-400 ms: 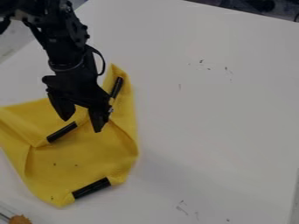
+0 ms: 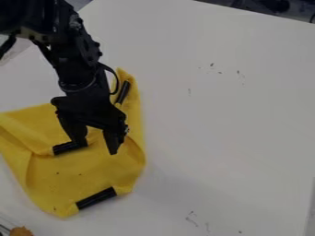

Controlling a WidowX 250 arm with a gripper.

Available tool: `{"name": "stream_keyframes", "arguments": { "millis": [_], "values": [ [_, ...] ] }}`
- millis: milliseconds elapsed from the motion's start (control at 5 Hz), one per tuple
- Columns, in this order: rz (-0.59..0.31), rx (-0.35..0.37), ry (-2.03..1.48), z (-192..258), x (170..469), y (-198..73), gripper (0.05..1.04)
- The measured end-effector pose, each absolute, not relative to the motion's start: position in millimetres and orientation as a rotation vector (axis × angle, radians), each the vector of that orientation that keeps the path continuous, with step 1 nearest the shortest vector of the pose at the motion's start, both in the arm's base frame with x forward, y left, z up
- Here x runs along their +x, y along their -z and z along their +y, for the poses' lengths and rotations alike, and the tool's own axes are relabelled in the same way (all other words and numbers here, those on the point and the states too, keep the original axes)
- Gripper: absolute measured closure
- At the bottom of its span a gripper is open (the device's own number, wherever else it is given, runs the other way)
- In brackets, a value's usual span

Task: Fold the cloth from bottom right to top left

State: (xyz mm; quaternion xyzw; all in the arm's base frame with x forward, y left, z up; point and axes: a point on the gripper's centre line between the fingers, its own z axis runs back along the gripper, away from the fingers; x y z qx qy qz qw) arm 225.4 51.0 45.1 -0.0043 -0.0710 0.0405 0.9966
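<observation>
The black gripper (image 2: 98, 148) hangs over the middle of the yellow cloth (image 2: 98, 177), its two fingers apart with yellow fabric visible between them. Its left finger stands at the right end of a black strip on the cloth; whether it touches is unclear. The cloth lies at the left of the white table, with creased, folded parts at its left and upper right. Other black strips show at its bottom edge and near its upper right corner. The arm covers part of the cloth's upper middle.
At the bottom left corner, a small orange-brown object (image 2: 21, 231) sits by the white table's (image 2: 227, 138) edge. Small dark marks dot the tabletop on the right. Dark items stand beyond the far edge at the top right.
The gripper has moved down and slightly right in the view, staying open. The black strip by its left finger has shifted slightly and lies at a flatter angle.
</observation>
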Motion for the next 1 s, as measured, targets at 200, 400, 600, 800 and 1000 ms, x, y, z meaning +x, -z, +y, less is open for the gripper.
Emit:
{"name": "stream_keyframes", "arguments": {
  "millis": [200, 400, 600, 800, 1000],
  "values": [
    [-0.139, -0.001, -0.115, 33, 213, -45, 0.084],
    [-0.119, -0.009, -0.13, 20, 201, -36, 0.084],
    [-0.112, -0.012, -0.119, 12, 193, -25, 0.084],
    [-0.117, -0.021, -0.154, 9, 181, -14, 0.084],
    [-0.124, -0.036, -0.144, 6, 178, -11, 0.135]
  ]
}}
